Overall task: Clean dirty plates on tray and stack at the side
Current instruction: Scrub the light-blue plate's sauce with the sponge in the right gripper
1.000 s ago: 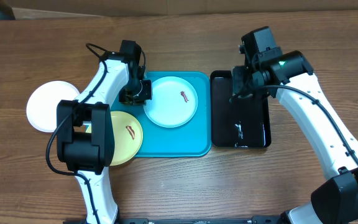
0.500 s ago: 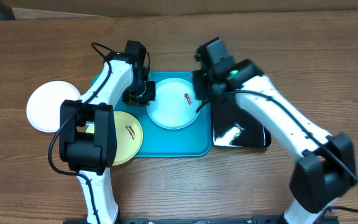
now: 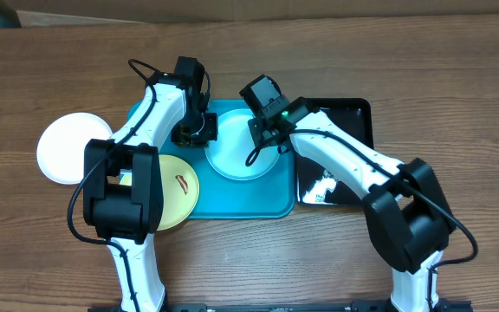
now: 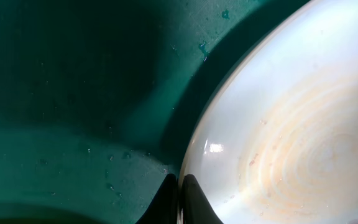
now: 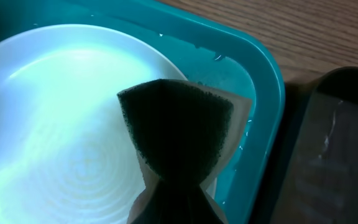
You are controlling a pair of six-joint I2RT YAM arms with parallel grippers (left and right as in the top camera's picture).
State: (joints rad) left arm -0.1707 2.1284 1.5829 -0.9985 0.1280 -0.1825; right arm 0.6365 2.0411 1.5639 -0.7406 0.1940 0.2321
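Left fingers [image 4: 165, 202] are pinched together on the rim of the pale aqua plate [image 3: 232, 158], at its left edge, inside the turquoise tray [image 3: 249, 204]. Right fingers [image 5: 179, 211] are clamped on a dark sponge [image 5: 176, 127] held over the plate's right side. The smeared yellow-green plate [image 3: 178, 184] overlaps the tray's left rim. The white plate [image 3: 63, 147] lies on the desk [image 3: 457, 78] further left.

Brown wood-grain table [image 3: 457, 69], tan strip [image 3: 232, 9] along far edge, even light
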